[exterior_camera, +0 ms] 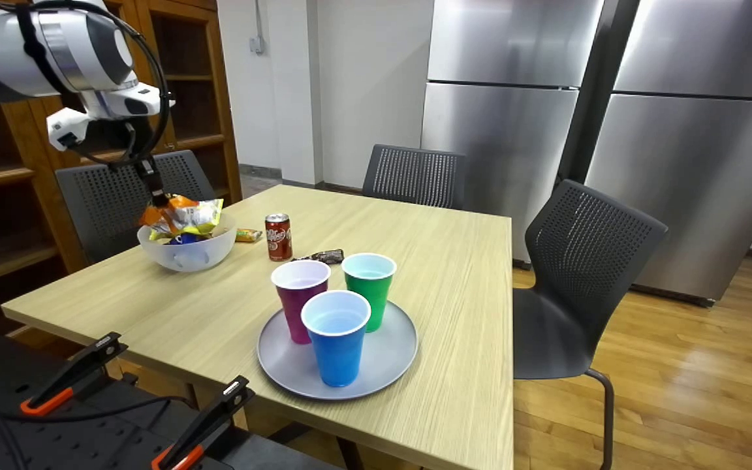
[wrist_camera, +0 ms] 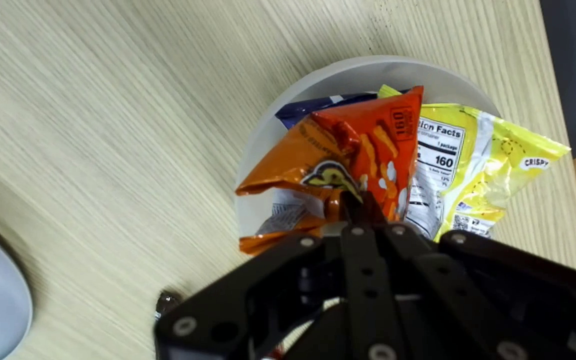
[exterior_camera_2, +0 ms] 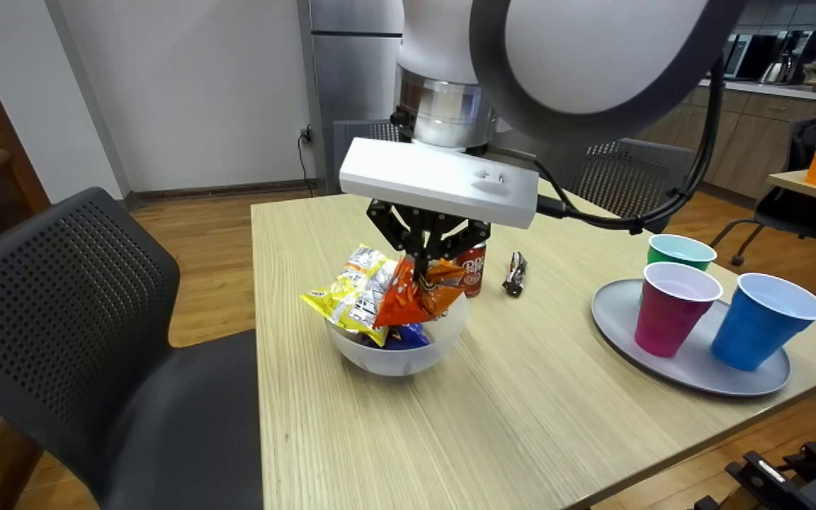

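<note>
The orange snack bag [exterior_camera_2: 401,301] is at the mouth of a bowl [exterior_camera_2: 390,363], pinched in the tool [exterior_camera_2: 421,276], whose fingers stand close together on a gathered fold of the film. The grasp looks made, while parting the bag from the bowl appears not yet done; whether its underside rests on the contents cannot be made out.

The film is thin and glossy, creased into sharp ridges around the pinch, with crimped ends splaying outward. In the wrist view, toward 3 o'clock in the bowl, a shiny yellow snack bag [wrist_camera: 483,165] pokes past the rim; toward 11 o'clock a dark blue bag [wrist_camera: 313,106] shows, partly covered by the orange one. The bowl is round, smooth and frosted.

Farther out, in an exterior view, a cylindrical soda can [exterior_camera: 279,238] stands upright at 3 o'clock from the bowl, a small packet [exterior_camera: 249,235] between the two. A crinkled dark bar [exterior_camera: 329,256] lies at 4 o'clock from the can. Well apart, at 4 o'clock from the bowl, a flat matte plate [exterior_camera: 392,352] carries a purple cup [exterior_camera: 297,297], a green cup [exterior_camera: 373,290] and a blue cup [exterior_camera: 338,352], all tapered and white inside. The bench [exterior_camera: 461,313] is pale, with straight wood grain.
</note>
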You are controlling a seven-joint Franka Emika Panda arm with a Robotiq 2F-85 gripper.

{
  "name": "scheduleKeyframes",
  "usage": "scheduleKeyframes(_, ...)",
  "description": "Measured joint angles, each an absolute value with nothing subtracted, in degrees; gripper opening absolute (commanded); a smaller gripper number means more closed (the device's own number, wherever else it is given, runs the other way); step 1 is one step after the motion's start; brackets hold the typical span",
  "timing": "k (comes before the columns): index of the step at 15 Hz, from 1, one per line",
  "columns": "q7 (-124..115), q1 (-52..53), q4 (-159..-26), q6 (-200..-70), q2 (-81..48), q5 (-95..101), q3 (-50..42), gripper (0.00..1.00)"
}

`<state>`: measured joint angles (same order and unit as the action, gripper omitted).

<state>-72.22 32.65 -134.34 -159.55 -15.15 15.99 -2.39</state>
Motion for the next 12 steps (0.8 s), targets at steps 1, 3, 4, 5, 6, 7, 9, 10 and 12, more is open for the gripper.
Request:
scheduleKeyframes(1, -73.0, 32.3, -134.4, -159.5, -15.2, 16.1, -2.4, 0.0)
scheduleKeyframes(3, -74.8, 31.7, -134.4, -159.3, -15.3, 16.7, -2.5, 0.0)
scheduleKeyframes(4, -76.1, 31.6, -134.4, -159.2, -15.3, 17.3, -2.7, 0.0)
scheduleKeyframes(5, -77.0, 31.4, -134.4, -159.1, -15.5, 17.8, -2.8, 0.0)
scheduleKeyframes(6, -77.9, 31.3, -134.4, -158.9, -15.7, 18.1, -2.9, 0.0)
scheduleKeyframes(7, -78.5, 31.2, -134.4, -158.8, -15.9, 18.3, -2.9, 0.0)
scheduleKeyframes(9, -79.2, 31.0, -134.3, -158.7, -16.6, 18.3, -2.9, 0.0)
scheduleKeyframes(10, -79.6, 30.8, -134.1, -158.6, -17.0, 18.3, -2.9, 0.0)
scheduleKeyframes(12, -80.2, 30.6, -133.7, -158.6, -18.1, 18.3, -2.9, 0.0)
